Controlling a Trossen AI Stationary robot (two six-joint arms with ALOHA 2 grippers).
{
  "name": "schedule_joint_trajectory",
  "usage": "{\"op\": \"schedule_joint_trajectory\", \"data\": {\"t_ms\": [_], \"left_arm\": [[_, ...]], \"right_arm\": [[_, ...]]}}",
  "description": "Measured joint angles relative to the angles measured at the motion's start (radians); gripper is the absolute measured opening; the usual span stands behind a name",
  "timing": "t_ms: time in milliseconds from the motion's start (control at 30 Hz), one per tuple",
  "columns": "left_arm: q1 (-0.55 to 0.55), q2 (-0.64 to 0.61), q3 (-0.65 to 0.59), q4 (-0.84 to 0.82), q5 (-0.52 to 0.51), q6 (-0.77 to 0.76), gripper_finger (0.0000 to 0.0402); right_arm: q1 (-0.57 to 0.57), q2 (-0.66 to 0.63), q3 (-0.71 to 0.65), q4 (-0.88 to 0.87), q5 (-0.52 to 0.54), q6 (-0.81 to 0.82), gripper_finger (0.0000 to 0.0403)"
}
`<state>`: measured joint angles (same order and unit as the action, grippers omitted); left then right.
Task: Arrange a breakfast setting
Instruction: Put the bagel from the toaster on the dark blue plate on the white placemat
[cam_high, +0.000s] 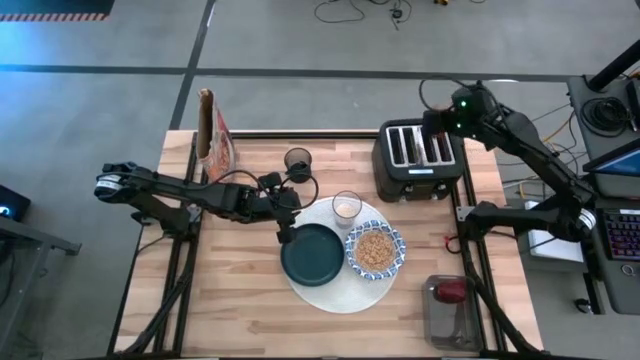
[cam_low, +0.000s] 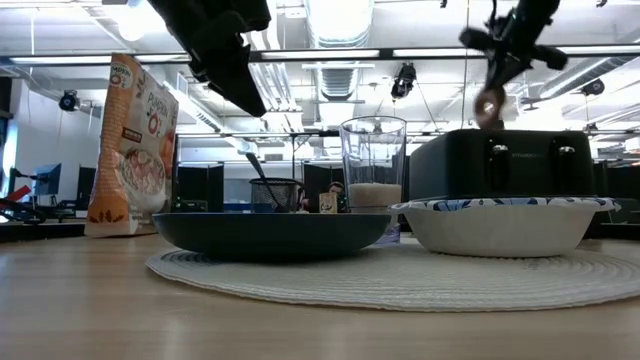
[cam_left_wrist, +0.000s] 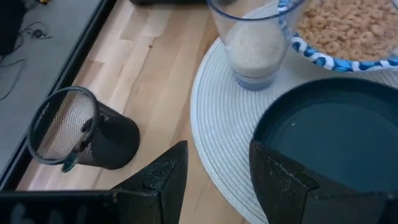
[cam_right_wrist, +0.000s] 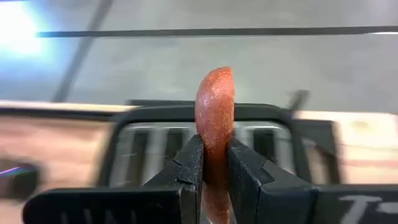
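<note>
Clamped narrowly between the fingers of the right gripper (cam_right_wrist: 214, 163) is a bagel half (cam_right_wrist: 215, 118), held on edge in the air above the black four-slot toaster (cam_high: 418, 160) at the far right of the table; in the low view the bagel is seen hanging clear above the toaster's top. By the left gripper (cam_high: 283, 228) nothing is held: its fingers (cam_left_wrist: 163, 180) stand partly apart, astride the far rim of the dark green plate (cam_high: 312, 253), one finger over the plate and the other over the big round white mat (cam_high: 325, 300). On that mat the plate is set at the left, with the blue-and-white patterned bowl (cam_high: 375, 250), filled with cereal rings, touching it on the right, and the small clear glass (cam_high: 346, 208), partly filled with something white, at the mat's far edge. A black mesh cup (cam_high: 298, 162) is placed just beyond the mat on the light butcher-block tabletop (cam_high: 240, 310), and a cereal bag (cam_high: 214, 135) is stood at the far left corner. Near the right front corner a red apple (cam_high: 452, 291) is seen in a clear container (cam_high: 447, 318). Around the table a grey concrete floor with dark lines is shown, with cables and a desk bearing a keyboard at the right; beyond the table an office with ceiling lights and ducts is visible.
</note>
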<state>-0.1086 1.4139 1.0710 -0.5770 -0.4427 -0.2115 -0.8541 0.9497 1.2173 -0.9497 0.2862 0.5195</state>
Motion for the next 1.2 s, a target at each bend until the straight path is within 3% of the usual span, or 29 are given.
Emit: {"op": "schedule_joint_trajectory", "data": {"t_ms": [200,400,833,1200], "left_arm": [[0.001,0.000,0.000,-0.001,-0.098,-0.055,0.0155],[0.002,0.000,0.000,-0.001,-0.126,-0.123,0.0155],[0.002,0.000,0.000,-0.001,-0.179,-0.201,0.0155],[0.002,-0.009,0.000,-0.010,-0.179,-0.243,0.0155]], "right_arm": [[0.076,0.000,0.044,0.093,-0.219,-0.020,0.0043],[0.248,0.002,0.020,0.187,-0.342,-0.030,0.0043],[0.712,0.064,-0.059,0.503,-0.346,-0.140,0.0043],[0.918,0.177,-0.159,0.680,-0.337,-0.346,0.0043]]}}
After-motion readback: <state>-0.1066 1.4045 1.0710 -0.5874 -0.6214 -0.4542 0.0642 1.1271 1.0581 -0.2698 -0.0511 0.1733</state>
